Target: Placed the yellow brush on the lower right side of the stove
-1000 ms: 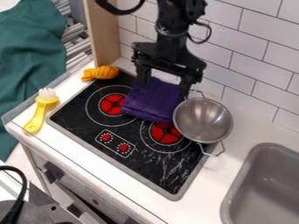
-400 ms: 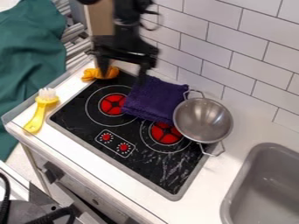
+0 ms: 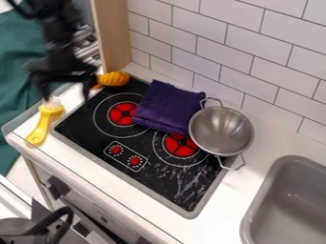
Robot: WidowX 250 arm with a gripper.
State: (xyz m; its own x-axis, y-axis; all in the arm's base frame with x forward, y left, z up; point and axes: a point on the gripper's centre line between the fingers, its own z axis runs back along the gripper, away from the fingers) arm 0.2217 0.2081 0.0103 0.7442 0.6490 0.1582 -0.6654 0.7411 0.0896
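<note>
At the upper left, my gripper [image 3: 66,95] hangs over the counter's left edge with its two fingers spread apart and nothing between them. Just below its left finger lies the yellow brush [image 3: 42,125], white bristles toward the top and handle toward the bottom, on the white strip left of the stove. The black stove [image 3: 162,178] has red burners and two red knobs; its lower right side is bare.
A purple cloth [image 3: 168,106] lies on the stove's upper part. A metal colander [image 3: 221,131] overlaps its right edge. An orange object [image 3: 115,78] sits at its upper left corner. A grey sink [image 3: 290,200] is at the right, a tiled wall behind.
My gripper has moved left, from above the purple cloth across the orange object to near the brush's bristles. The brush, cloth and colander have stayed put.
</note>
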